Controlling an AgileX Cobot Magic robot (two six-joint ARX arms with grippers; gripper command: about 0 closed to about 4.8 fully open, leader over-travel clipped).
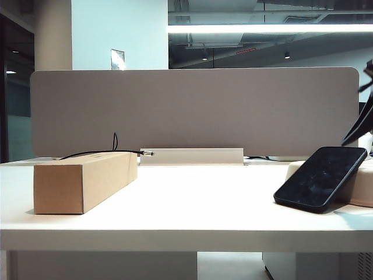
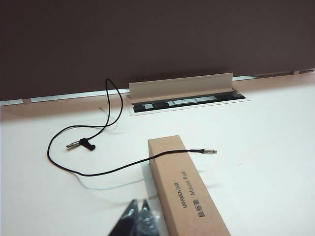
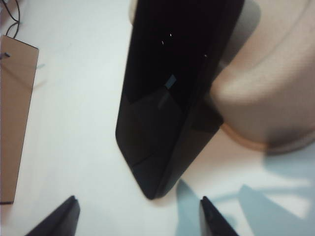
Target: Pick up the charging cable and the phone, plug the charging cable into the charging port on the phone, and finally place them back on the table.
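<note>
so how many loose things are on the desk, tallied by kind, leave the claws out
charging cable: 1
phone: 1
cardboard box: 1
beige tray: 1
total: 4

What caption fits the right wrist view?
Open right gripper hovering above glossy black phone leaning on beige tray.

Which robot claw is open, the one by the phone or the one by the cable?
The right gripper, by the phone: its fingers stand wide apart. The left gripper, near the charging cable, has its fingers pressed together.
</note>
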